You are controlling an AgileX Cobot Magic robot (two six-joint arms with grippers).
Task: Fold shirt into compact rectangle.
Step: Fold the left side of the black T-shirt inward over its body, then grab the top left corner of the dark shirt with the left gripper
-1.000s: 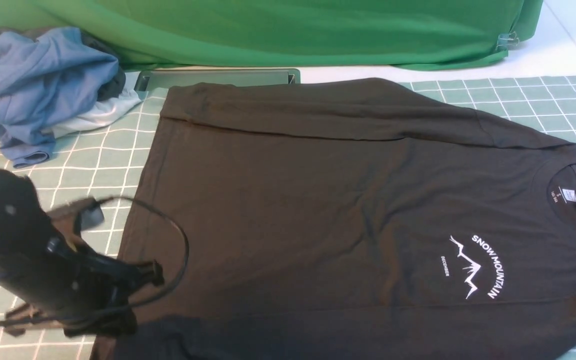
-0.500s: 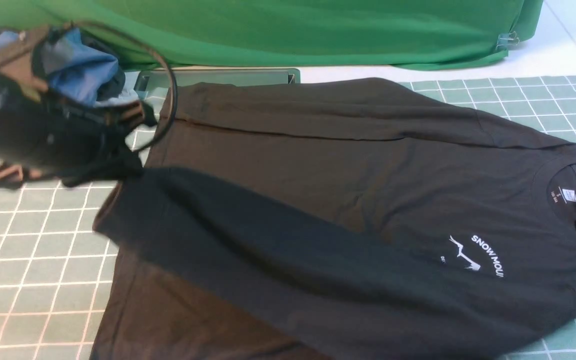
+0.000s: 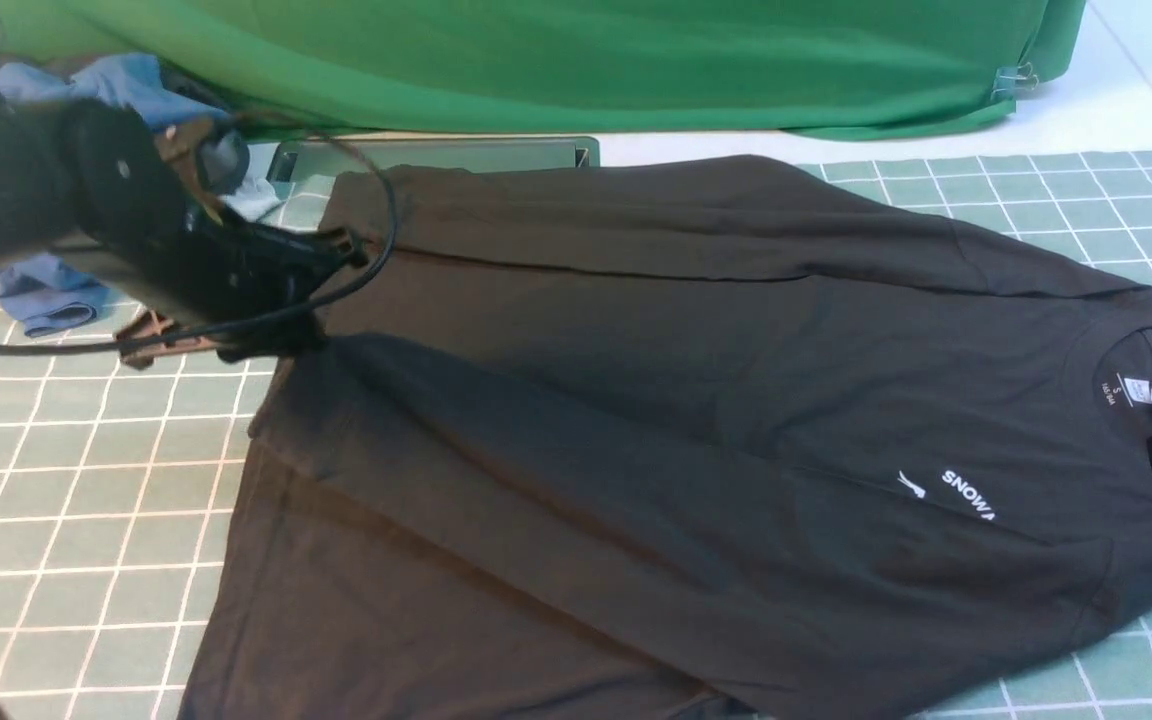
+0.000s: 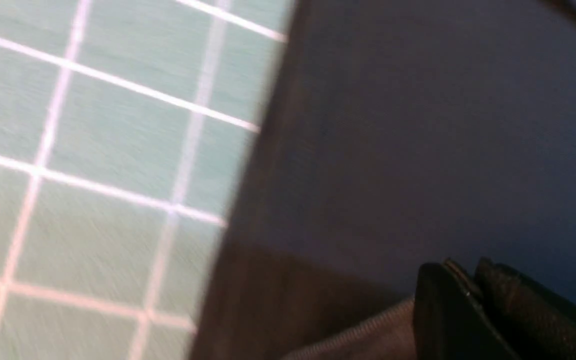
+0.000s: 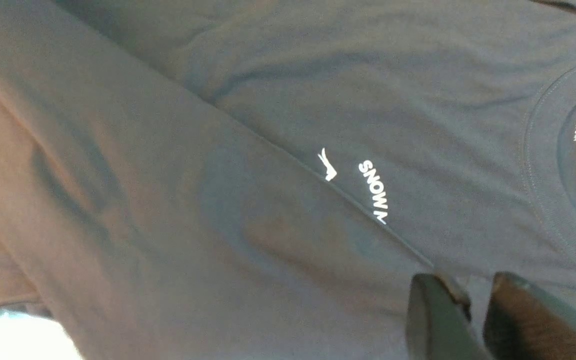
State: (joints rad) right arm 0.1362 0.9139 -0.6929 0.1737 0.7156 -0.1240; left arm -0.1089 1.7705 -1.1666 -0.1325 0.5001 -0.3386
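1. The shirt (image 3: 636,300) lies front-up on the gridded mat of the bench (image 3: 86,500). Its collar and neck label (image 3: 1136,395) point to 3 o'clock and its hem to 9 o'clock.
2. The far sleeve already lies folded in along the 12 o'clock edge. The step in hand looks like the second sleeve fold.
3. The left claw (image 4: 468,280) is clamped tight on the ribbed cuff (image 4: 358,335) of the near sleeve (image 3: 586,480). It holds the cuff raised at the shirt's 10 o'clock corner.
4. That sleeve slants across the body from the 4 o'clock shoulder up to 10 o'clock. It hides most of the chest logo (image 3: 966,490).
5. The right claw (image 5: 470,287) sits at 3 o'clock, just beside the collar, with its jaws only narrowly parted. No cloth is nipped between them.
6. Next, the cuff probably needs laying flat on the body, inside the hem line. The sleeve should go down taut so no ridge forms.
7. After release, both claws would have to take the hem end and bring it toward the collar.
8. The blue and white garments (image 3: 46,300) at 10 o'clock and the green cloth (image 3: 536,60) at 12 o'clock lie apart from the shirt.
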